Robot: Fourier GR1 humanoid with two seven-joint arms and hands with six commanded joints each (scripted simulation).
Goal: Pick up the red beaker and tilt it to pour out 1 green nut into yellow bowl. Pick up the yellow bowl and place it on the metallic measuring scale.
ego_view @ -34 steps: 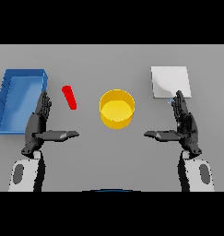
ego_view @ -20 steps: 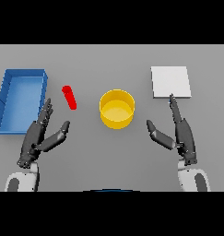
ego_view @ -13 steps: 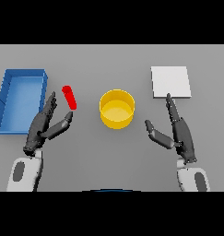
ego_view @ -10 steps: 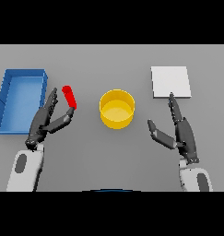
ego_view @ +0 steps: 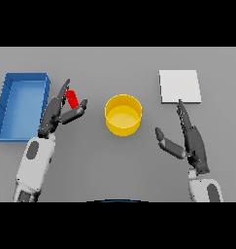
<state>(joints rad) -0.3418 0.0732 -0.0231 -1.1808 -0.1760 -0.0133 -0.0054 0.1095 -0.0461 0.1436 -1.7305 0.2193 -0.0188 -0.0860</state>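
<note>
Red beaker (ego_view: pixel 72 98), a small slim tube, lies tilted on the grey table (ego_view: pixel 114 63) at centre left, between the blue tray (ego_view: pixel 3 104) and the yellow bowl (ego_view: pixel 123 114). The left hand (ego_view: pixel 59 113) reaches around it with straight, spread fingers, thumb on the bowl side, not yet closed. It looks light, stiff and smooth, likely to roll; a mid-body pinch seems best. The right hand (ego_view: pixel 190 141) rests open at lower right, below the scale (ego_view: pixel 180 86).

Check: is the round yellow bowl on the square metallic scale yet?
No, the round yellow bowl sits on the grey table, left of the square metallic scale.
</note>
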